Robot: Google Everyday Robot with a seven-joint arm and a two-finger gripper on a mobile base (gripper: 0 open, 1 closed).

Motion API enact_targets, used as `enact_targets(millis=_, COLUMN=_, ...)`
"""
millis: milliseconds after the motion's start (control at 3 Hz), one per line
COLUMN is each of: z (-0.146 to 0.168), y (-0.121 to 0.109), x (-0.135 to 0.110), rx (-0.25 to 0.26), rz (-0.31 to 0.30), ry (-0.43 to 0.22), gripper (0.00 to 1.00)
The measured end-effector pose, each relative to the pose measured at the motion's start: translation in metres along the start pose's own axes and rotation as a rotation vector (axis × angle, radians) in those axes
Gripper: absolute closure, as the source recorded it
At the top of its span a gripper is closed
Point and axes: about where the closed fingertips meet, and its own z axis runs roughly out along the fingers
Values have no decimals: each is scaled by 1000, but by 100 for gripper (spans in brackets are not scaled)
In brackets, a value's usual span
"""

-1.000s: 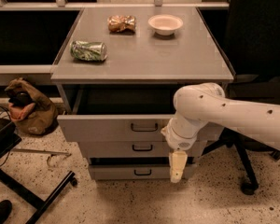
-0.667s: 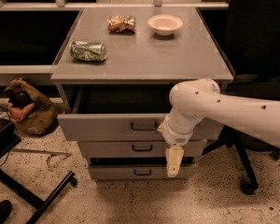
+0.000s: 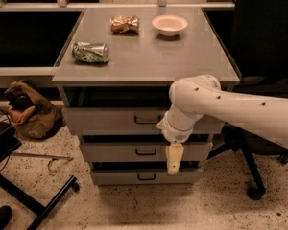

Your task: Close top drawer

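The top drawer point(image 3: 110, 121) is the tallest light-grey front panel of the cabinet, with a small dark bar handle point(image 3: 146, 120) at its centre. It stands partly pulled out, with a dark gap showing above the panel under the cabinet top. My gripper point(image 3: 174, 160) hangs pointing down from the white arm, in front of the middle drawer point(image 3: 115, 152) and right of the handles. The arm's wrist point(image 3: 180, 123) covers the right part of the top drawer's front, level with the panel.
The bottom drawer point(image 3: 115, 177) sits below. On the cabinet top lie a crushed green can point(image 3: 90, 52), a snack bag point(image 3: 124, 24) and a white bowl point(image 3: 169, 25). A brown bag point(image 3: 29, 111) and black stand legs point(image 3: 33, 200) are left; an office chair point(image 3: 252, 176) is right.
The arm and gripper have shifted left and toward the cabinet. The top drawer's front panel has moved inward, and the dark gap above it is narrower.
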Motion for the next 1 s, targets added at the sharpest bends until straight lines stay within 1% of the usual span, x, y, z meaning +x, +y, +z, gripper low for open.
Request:
enact_targets(millis=333, z=-6, y=-28, x=-4, rx=65, rz=-20, ry=-20, gripper=0)
enact_targets(millis=667, z=-8, y=-39, x=-2, rx=110, rz=-20, ry=-37, gripper=0)
enact_targets(millis=1000, z=-8, y=-39, x=-2, rx=110, rz=-20, ry=-37, gripper=0)
